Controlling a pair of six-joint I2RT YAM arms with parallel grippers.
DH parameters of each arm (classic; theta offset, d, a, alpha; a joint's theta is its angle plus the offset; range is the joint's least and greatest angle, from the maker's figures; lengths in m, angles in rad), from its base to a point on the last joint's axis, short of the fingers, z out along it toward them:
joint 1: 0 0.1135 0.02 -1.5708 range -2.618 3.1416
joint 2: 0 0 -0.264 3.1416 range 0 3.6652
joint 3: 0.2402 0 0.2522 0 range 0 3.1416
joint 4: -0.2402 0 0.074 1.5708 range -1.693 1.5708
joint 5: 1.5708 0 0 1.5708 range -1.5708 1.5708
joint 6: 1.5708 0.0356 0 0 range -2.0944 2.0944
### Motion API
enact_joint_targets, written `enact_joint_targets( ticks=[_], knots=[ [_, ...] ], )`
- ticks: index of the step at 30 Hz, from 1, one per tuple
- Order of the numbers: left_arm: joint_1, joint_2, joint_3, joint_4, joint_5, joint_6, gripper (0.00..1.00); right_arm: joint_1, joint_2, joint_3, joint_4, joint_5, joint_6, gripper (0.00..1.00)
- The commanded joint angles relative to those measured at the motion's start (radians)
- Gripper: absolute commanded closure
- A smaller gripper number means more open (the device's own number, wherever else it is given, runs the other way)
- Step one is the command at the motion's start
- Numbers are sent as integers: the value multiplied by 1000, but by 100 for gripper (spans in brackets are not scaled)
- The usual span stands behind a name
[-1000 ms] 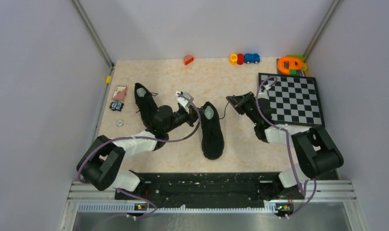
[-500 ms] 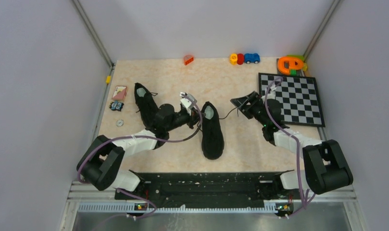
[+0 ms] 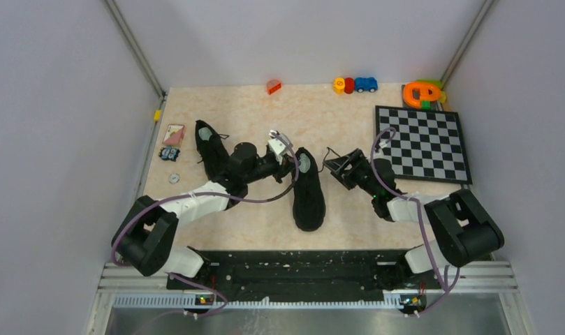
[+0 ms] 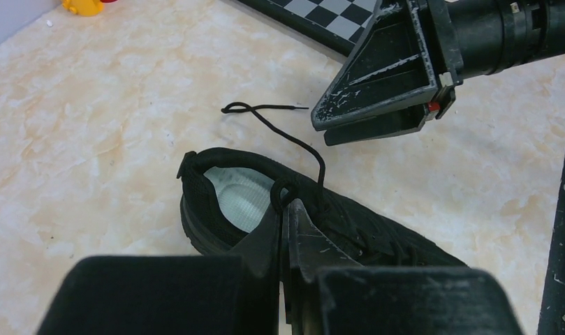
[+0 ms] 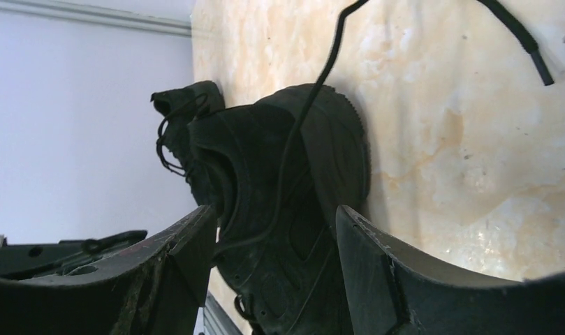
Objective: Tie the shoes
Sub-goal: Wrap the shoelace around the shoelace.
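Note:
Two black shoes lie on the table: one at the left (image 3: 211,150), one in the middle (image 3: 308,190) with its pale insole showing (image 4: 241,199). My left gripper (image 3: 291,162) (image 4: 285,209) is shut on a small loop of the middle shoe's black lace (image 4: 285,192) just above the collar. The lace's free end (image 4: 265,109) (image 5: 524,42) trails loose on the table. My right gripper (image 3: 333,166) (image 5: 276,223) stands open to the right of that shoe (image 5: 293,174), nothing held, with a strand of lace (image 5: 304,118) running in front of its gap.
A checkerboard (image 3: 426,143) lies at the right. Small toys line the back edge: an orange brick (image 3: 273,86), toy cars (image 3: 355,84), an orange-green piece (image 3: 422,93). A card (image 3: 173,134) and small bits (image 3: 170,153) sit at the left.
My right gripper has opened, let go of the lace and swung down and left toward the middle shoe. The left gripper has crept slightly right, still shut on the lace.

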Motion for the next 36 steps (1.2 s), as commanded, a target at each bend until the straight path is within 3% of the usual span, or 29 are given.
enact_joint_targets(
  ticks=[1,11,18,24,30,36],
  knots=[
    [5,2,50,-47,25,72,100,9,80,53,113,20,47,35],
    [5,-3,84,-128,69,197,100,4,258,119,270,23,84,42],
    [5,-15,116,-225,55,289,100,-16,389,147,502,-67,141,69],
    [6,-9,126,-251,57,324,100,-32,364,128,592,-87,109,92],
    [5,26,194,-317,77,367,100,-60,267,116,543,-157,1,93],
    [3,61,275,-428,144,467,100,-68,212,198,424,-301,-105,74]
  ],
)
